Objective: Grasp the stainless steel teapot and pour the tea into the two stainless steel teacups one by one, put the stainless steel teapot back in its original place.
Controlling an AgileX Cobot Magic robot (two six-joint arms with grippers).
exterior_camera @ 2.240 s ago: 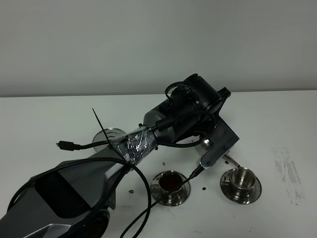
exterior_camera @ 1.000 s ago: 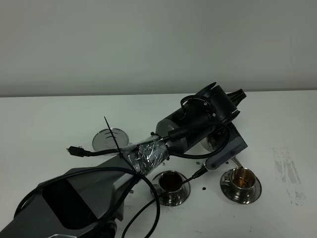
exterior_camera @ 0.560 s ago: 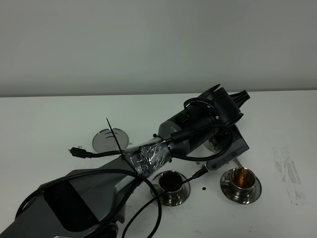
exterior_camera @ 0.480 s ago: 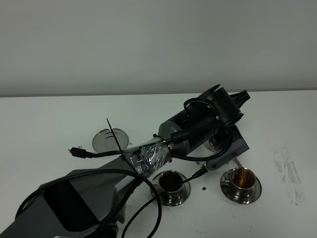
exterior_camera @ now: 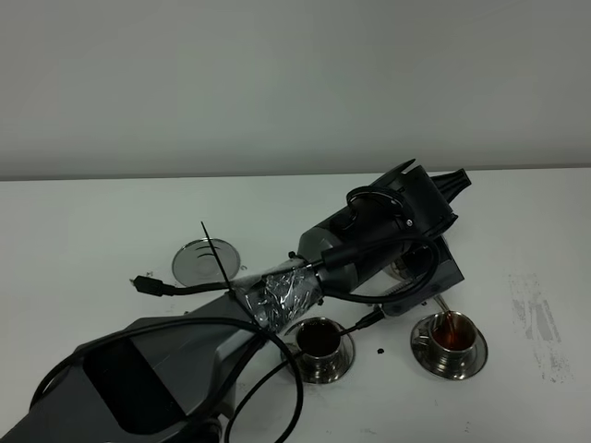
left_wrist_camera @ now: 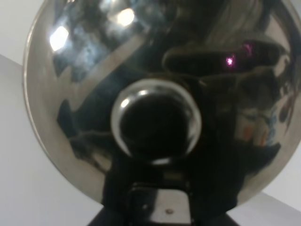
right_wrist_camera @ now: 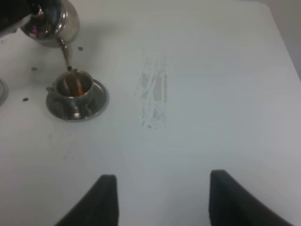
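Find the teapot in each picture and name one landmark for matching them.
Exterior high: teapot right of middle, mostly hidden behind the left arm.
Left wrist: its lid fills the picture.
Right wrist: at the edge, tilted over a cup.
Landmark: that cup, seen in exterior and right wrist views.

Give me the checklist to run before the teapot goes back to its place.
1. Left cup holds tea: ok.
2. Right cup full enough: tea is streaming in from the spout, final level cannot tell.
3. Left gripper shut on the teapot: ok.
4. Round plate, the likely return spot, bare: ok.
5. Table dry: dark drops between the cups, not ok.
6. Right gripper open, clear of the cups: ok.
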